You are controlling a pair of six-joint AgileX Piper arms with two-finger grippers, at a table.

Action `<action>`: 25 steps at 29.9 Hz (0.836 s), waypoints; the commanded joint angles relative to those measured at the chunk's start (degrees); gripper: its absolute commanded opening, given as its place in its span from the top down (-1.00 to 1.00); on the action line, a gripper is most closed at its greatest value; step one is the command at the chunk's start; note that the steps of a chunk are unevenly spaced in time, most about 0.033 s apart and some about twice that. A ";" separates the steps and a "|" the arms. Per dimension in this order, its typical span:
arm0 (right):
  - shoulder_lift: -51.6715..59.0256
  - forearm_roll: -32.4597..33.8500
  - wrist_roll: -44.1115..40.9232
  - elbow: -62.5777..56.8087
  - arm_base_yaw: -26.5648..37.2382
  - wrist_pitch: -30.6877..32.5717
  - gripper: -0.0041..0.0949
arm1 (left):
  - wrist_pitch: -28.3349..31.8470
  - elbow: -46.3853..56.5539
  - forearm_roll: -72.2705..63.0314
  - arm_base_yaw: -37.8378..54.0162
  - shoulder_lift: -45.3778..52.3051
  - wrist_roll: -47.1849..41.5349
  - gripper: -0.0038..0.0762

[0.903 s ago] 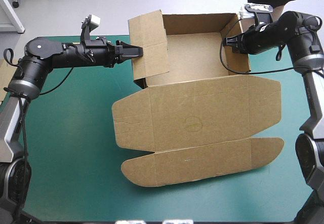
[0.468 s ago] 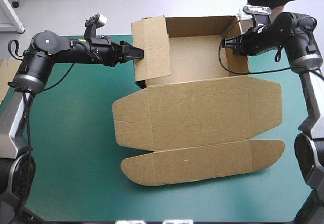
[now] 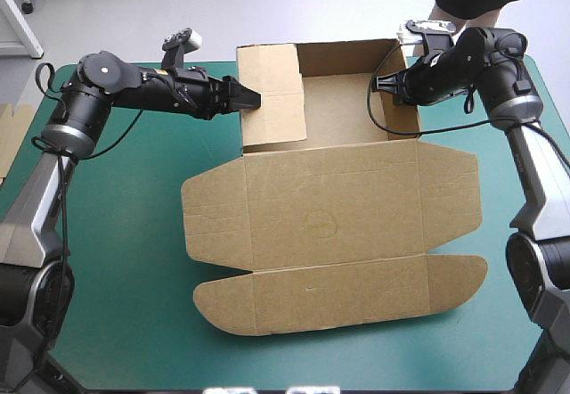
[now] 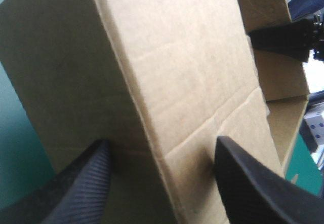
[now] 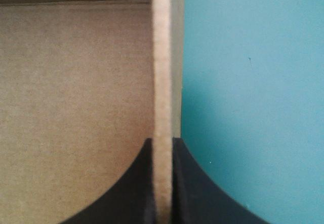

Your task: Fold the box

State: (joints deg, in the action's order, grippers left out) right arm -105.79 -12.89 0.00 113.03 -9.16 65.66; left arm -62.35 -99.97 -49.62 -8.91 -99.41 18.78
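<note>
While the brown box (image 3: 343,109) sits at the table's far middle as an open tray with its lid (image 3: 329,225) flat on the teal-green cover (image 3: 116,260), the left gripper (image 3: 252,99) straddles the left wall (image 3: 272,100), 2 fingers (image 4: 86,183) apart; the right gripper (image 3: 381,85) is clamped on the right wall (image 3: 408,118).
</note>
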 commanded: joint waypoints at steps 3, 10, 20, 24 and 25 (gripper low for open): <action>2.36 -2.70 -1.74 1.51 -0.67 -1.94 0.92 | 0.13 -6.34 6.76 -1.48 0.79 -5.95 -0.15; 1.35 2.12 -3.46 1.51 -2.04 -0.99 0.91 | -1.42 -12.01 18.92 -3.85 -2.20 -12.87 -0.14; 0.69 1.80 -5.14 1.51 -4.07 -2.28 0.91 | -4.58 -17.37 26.75 -7.28 -7.81 -17.34 -0.14; 0.42 1.24 -6.45 1.51 -4.07 -2.84 0.91 | -5.49 -17.38 27.63 -7.30 -8.87 -17.96 -0.02; 0.16 1.24 -6.71 1.51 -4.07 -2.54 0.91 | -5.62 -17.46 28.15 -7.30 -9.11 -18.39 0.03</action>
State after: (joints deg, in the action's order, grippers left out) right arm -108.69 -8.33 -5.11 112.96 -13.04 66.11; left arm -68.95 -115.63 -21.00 -15.79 -110.90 1.52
